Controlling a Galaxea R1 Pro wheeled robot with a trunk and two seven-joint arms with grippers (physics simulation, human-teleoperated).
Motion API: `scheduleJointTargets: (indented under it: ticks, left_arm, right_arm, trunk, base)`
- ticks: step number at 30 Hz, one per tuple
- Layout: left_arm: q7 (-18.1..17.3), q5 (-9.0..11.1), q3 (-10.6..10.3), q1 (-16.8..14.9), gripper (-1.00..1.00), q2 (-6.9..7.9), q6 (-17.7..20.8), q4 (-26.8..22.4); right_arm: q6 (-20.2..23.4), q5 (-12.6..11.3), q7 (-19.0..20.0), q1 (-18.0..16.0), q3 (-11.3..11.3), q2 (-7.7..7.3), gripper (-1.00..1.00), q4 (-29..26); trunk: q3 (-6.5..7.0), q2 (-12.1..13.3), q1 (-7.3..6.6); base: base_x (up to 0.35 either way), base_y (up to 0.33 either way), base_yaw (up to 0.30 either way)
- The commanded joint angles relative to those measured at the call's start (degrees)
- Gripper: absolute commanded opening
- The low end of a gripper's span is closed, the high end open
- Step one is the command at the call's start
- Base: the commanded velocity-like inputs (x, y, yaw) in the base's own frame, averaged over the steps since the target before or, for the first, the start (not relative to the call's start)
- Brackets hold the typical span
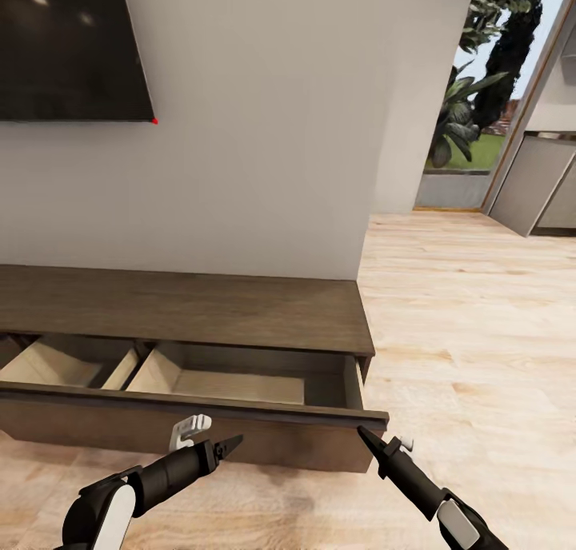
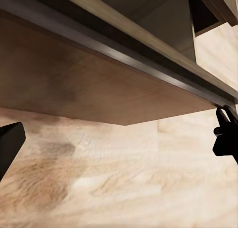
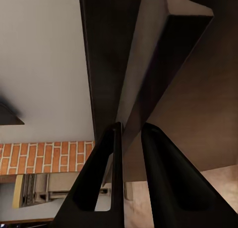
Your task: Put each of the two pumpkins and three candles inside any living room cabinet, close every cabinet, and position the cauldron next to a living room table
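Right gripper (image 1: 370, 436), fingers nearly together, meets the pulled-out drawer front's (image 1: 200, 434) right corner at about 5 o'clock of the cabinet (image 1: 184, 310); whether it pinches the edge is unclear. Left gripper (image 1: 232, 444) hovers just before the front, open. Both pale drawer compartments (image 1: 240, 384) show bare bottoms.

My robot's two arms

I see black arms with white patches, and each thin black pincer (image 1: 232, 444) (image 1: 364, 436) ends in pointy tips.
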Motion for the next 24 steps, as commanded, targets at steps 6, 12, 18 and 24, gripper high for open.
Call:
scheduleJointTargets:
  ticks: [6, 12, 18, 24]
  left_arm:
    - [-0.31, -0.06, 0.15, -0.03, 1.0, -0.06, 0.37, -0.03]
    - [-0.31, -0.06, 0.09, -0.02, 1.0, -0.08, 0.3, -0.03]
    - [-0.31, -0.06, 0.1, -0.02, 1.0, -0.08, 0.29, -0.03]
    - [-0.31, -0.06, 0.09, -0.01, 1.0, -0.11, 0.26, -0.03]
  right_arm:
    - [1.18, -1.71, 0.26, -0.08, -3.82, -0.03, -1.0, -0.15]
    - [1.2, -1.71, 0.26, -0.08, -3.82, -0.01, -1.0, -0.15]
    - [1.21, -1.71, 0.26, -0.08, -3.81, -0.05, -1.0, -0.15]
    - [1.2, -1.71, 0.26, -0.08, -3.82, -0.06, -1.0, -0.15]
  trunk:
    - [-0.04, -0.03, -0.02]
    - [-0.04, -0.03, -0.02]
    - [-0.04, -0.03, -0.02]
    - [-0.04, -0.03, -0.02]
  base:
    - [-0.079, 0.0, 0.0]
    - [-0.025, 0.0, 0.0]
    - [-0.011, 0.0, 0.0]
    - [-0.081, 0.0, 0.0]
